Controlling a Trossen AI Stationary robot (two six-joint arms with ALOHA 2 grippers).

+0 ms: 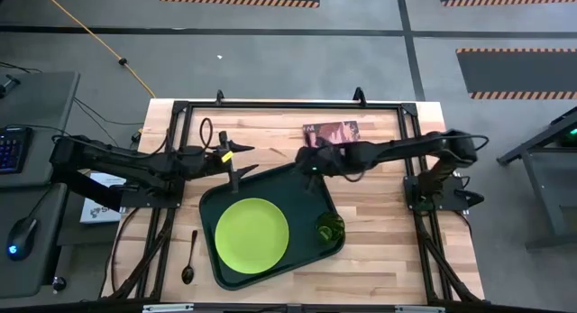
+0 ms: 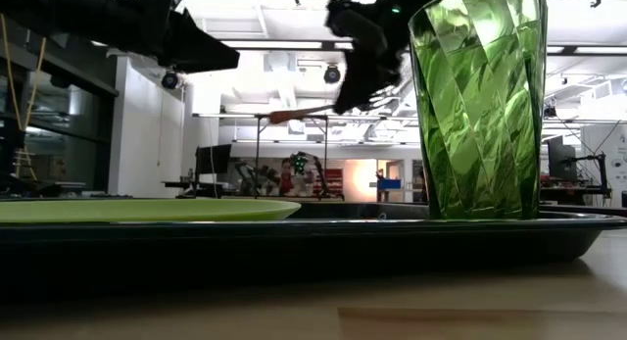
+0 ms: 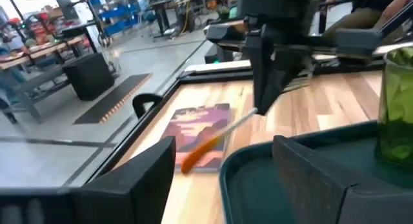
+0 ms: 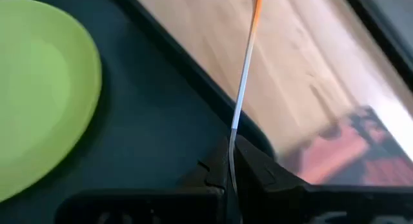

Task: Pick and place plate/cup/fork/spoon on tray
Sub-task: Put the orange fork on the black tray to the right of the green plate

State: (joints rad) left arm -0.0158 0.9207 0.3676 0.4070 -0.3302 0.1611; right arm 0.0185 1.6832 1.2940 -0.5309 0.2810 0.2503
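Jaws of the right gripper (image 4: pixel 231 164), closed on the metal end of the fork (image 4: pixel 246 62); orange handle projecting outward, above the tray's (image 1: pixel 216 203) far rim. Jaws of the left gripper (image 1: pixel 242 151), spread wide, empty, over the counter (image 1: pixel 379 250) beside the tray's far-left corner. Plate (image 1: pixel 251 233) and cup (image 1: pixel 330 228) inside tray. Spoon (image 1: pixel 190 258) on counter, left of tray. Reddish book (image 1: pixel 332 131) beyond the tray.

Lime-green plate (image 1: pixel 251 230) and upright cup (image 1: pixel 330 228) on dark-green tray (image 1: pixel 270 185); orange-handled fork (image 4: pixel 244 69) aloft; spoon (image 1: pixel 189 259) tableside
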